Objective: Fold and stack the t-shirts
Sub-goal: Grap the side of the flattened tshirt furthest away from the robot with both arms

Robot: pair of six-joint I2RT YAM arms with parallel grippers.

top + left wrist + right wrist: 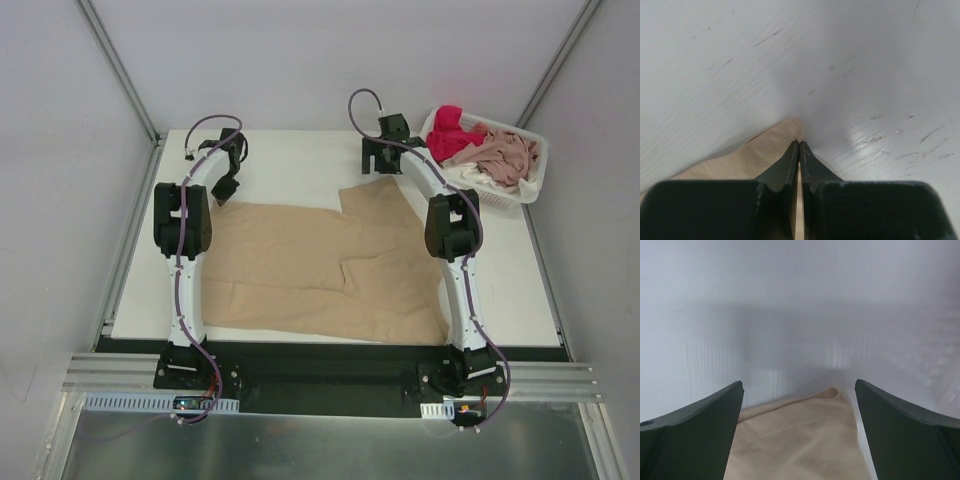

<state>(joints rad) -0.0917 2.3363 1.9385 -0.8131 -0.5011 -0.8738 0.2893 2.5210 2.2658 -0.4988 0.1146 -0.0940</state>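
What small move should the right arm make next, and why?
Probably lower the right end effector and close it on the tan t-shirt corner lying between its open jaws. The left end effector is shut on the other far corner, so a fold needs both held.

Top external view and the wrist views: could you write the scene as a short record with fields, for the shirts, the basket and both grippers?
tan t-shirt: spread on the table, between the arms
left gripper: shut on the tan t-shirt's far left corner
right gripper: open, at the far right corner, not gripping
basket: far right of the table, holds a red-pink t-shirt and dusty pink cloth
folded stack: none visible
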